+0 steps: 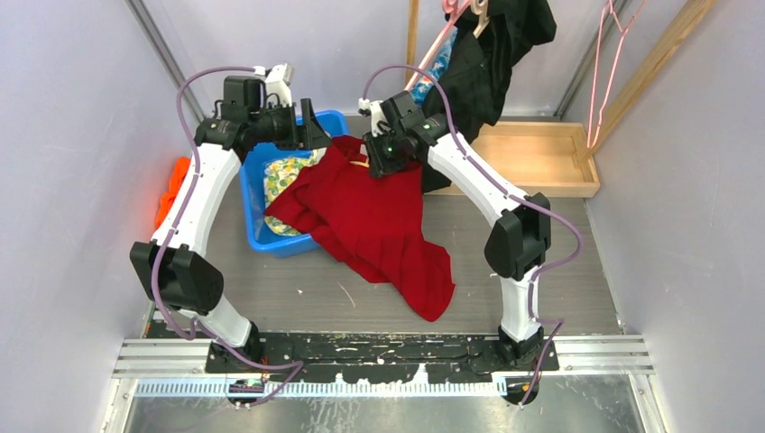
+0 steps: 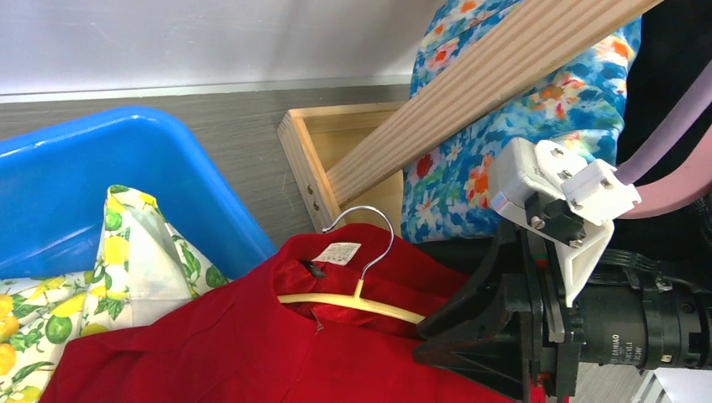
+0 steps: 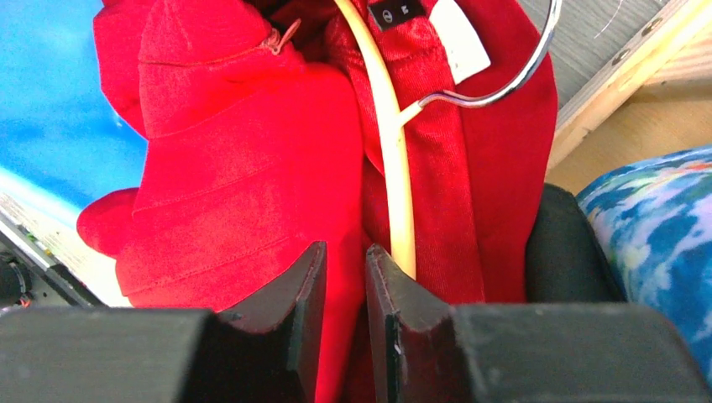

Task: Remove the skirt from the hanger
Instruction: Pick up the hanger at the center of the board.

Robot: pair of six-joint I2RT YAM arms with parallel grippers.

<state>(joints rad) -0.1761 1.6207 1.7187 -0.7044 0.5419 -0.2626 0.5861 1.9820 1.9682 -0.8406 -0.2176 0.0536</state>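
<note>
The red skirt [image 1: 370, 225] hangs from between my two grippers and spills down onto the table. Its waistband sits on a cream hanger [image 2: 353, 302] with a metal hook, also in the right wrist view [image 3: 393, 168]. My right gripper [image 3: 346, 250] is slightly open, with red skirt cloth [image 3: 243, 168] between its fingers beside the hanger's arm. From the left wrist view it [image 2: 470, 327] covers the hanger's right end. My left gripper [image 1: 317, 142] is at the skirt's upper left edge, over the bin. Its own fingers do not show in the left wrist view.
A blue bin [image 1: 257, 234] holding a lemon-print cloth [image 1: 289, 176] lies under the skirt's left side. A wooden tray [image 1: 532, 158] is at the back right. A black garment [image 1: 492, 63], a floral garment [image 2: 520, 126] and pink hangers [image 1: 604, 81] hang behind. An orange item [image 1: 176, 185] lies at the far left.
</note>
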